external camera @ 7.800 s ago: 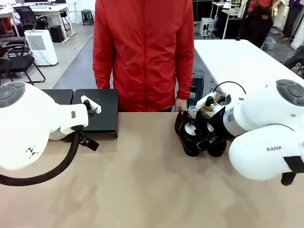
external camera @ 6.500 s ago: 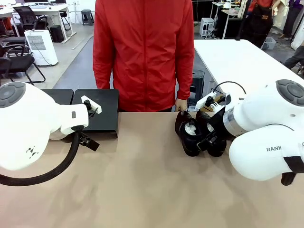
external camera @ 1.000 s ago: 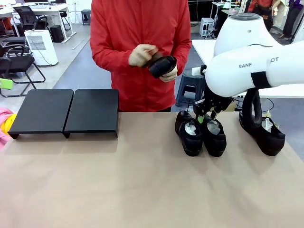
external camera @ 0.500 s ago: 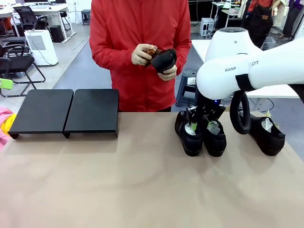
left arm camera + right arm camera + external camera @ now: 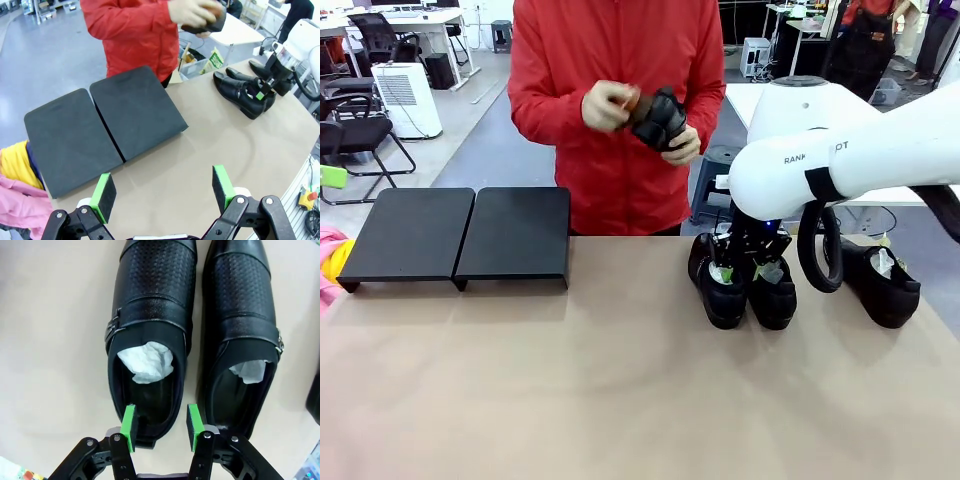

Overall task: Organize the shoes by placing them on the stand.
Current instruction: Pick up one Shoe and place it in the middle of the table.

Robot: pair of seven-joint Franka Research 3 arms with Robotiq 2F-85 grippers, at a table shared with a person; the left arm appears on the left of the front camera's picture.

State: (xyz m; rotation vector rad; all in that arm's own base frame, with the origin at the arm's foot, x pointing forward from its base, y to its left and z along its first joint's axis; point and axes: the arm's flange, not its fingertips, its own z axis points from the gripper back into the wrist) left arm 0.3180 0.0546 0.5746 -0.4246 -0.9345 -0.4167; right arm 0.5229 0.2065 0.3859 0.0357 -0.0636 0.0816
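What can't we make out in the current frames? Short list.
- Right wrist view: whether the pads of the right gripper touch the wall of the shoe between them; depth unclear.
- Front view: the right arm hides the toes of the pair of shoes.
- Front view: the brownish thing by the held shoe in the person's hand; motion blur.
- Front view: the third shoe, toe end behind the cable loop.

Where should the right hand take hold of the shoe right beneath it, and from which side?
Likely the heel collar's side wall, from above: the right hand hangs open over the shoe, whose heel end is open and empty while crumpled paper fills the front, so one finger can slip inside.
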